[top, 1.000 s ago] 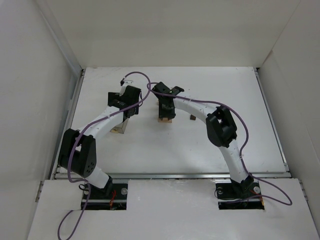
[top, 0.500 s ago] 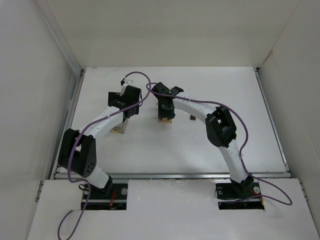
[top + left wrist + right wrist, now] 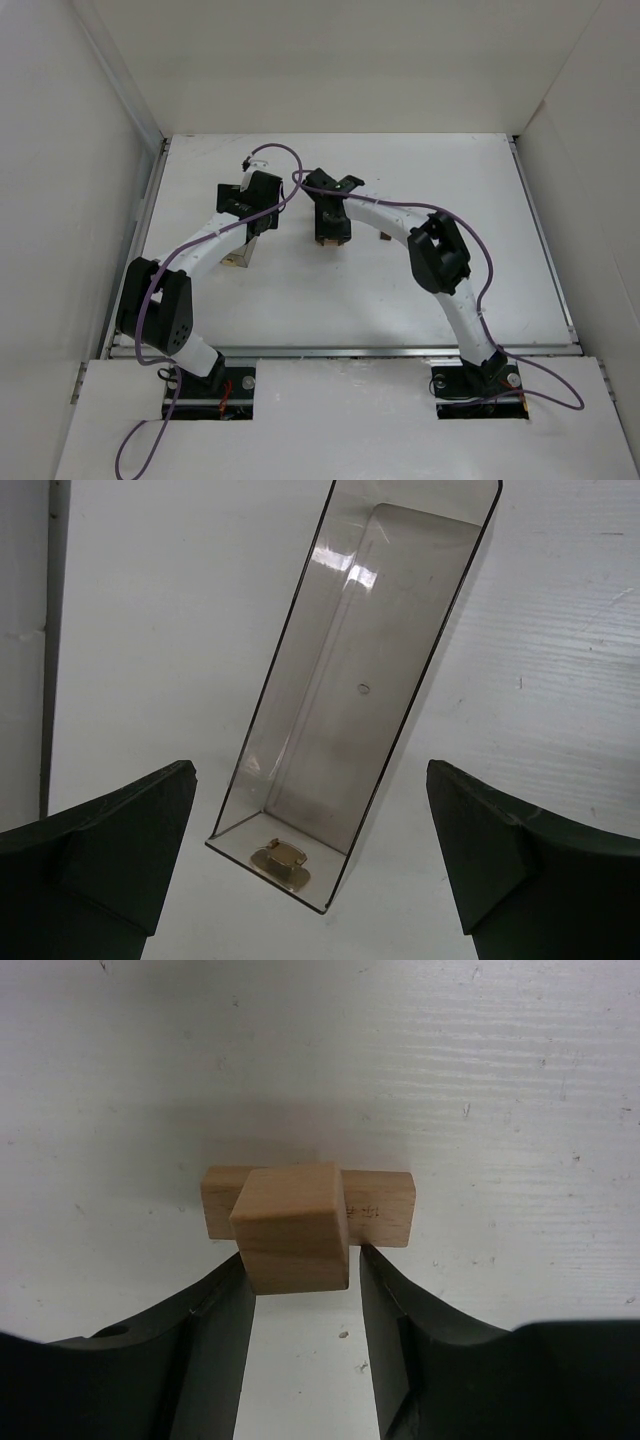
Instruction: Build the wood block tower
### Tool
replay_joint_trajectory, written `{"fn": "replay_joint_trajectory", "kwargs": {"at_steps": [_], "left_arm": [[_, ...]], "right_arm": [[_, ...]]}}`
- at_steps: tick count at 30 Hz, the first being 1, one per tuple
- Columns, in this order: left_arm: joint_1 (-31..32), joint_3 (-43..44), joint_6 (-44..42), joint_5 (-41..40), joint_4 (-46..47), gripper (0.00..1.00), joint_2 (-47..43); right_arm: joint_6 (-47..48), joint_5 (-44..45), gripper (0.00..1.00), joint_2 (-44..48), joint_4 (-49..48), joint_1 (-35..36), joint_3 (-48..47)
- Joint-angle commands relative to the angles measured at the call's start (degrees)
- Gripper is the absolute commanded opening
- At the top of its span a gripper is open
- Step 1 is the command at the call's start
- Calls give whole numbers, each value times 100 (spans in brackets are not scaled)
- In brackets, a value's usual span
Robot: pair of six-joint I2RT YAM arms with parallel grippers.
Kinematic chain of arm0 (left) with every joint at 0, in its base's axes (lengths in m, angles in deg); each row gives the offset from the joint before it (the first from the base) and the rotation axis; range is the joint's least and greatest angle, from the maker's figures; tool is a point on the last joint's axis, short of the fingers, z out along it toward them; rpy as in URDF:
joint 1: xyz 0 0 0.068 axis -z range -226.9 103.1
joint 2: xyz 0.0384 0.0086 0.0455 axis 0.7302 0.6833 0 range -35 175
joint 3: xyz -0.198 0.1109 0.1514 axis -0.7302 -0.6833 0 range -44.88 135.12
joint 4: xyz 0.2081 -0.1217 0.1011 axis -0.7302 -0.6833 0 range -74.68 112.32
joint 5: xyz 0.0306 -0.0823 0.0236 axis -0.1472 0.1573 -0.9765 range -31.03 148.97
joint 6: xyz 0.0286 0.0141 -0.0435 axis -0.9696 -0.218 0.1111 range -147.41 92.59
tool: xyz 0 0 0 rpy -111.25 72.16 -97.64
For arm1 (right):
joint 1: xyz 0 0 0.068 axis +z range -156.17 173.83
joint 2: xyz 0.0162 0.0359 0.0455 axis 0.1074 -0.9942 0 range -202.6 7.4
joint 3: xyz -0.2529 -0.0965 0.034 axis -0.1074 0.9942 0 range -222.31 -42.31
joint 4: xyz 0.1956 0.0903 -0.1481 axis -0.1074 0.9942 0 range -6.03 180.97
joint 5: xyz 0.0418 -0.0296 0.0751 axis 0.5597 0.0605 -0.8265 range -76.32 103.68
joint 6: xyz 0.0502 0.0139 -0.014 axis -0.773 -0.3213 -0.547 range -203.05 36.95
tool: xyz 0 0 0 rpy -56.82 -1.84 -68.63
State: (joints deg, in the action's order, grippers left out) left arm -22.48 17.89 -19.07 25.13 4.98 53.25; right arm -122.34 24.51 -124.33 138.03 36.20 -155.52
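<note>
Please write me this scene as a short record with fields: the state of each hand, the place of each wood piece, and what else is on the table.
left hand: open, fingers wide apart, over the clear plastic box
right hand: part open around the pale wooden cube
oblong block: flat on the table, crosswise under or behind the cube
contact of cube with oblong block: cannot tell
small dark piece: on the table, right of the right hand, apart
</note>
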Motion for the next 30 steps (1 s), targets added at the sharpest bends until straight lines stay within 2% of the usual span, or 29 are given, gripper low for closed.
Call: {"fn": "replay_joint_trajectory", "kwargs": {"at_steps": [1, 9, 15, 19, 20, 21, 25, 27, 28, 30], "left_arm": [[27, 61, -25, 1, 161, 100, -176], [27, 61, -25, 1, 161, 100, -176], [27, 61, -78, 1, 161, 100, -176], [27, 61, -402, 237, 231, 100, -176], [27, 113, -786, 447, 301, 100, -176], [27, 113, -1060, 1128, 302, 100, -176], [202, 324, -2281, 2714, 302, 100, -124], [325, 613, -2765, 3224, 232, 100, 51], [448, 762, -3028, 3809, 153, 100, 131], [641, 1377, -3863, 4227, -277, 100, 507]], "right_arm": [[-53, 77, 51, 15, 113, 52, -167], [140, 130, 52, 173, 60, 219, -228], [509, 429, 77, 778, 105, 325, 131], [755, 481, 85, 1358, 104, 325, 597], [817, 481, 85, 1655, 104, 325, 703], [931, 481, 85, 1832, 104, 325, 825], [1467, 421, 90, 2834, 104, -26, 1581], [1704, 342, 91, 3378, 104, -517, 2099], [1914, 228, 91, 3512, 17, -728, 2258], [2056, 96, 91, 3653, 17, -1396, 2540]]}}
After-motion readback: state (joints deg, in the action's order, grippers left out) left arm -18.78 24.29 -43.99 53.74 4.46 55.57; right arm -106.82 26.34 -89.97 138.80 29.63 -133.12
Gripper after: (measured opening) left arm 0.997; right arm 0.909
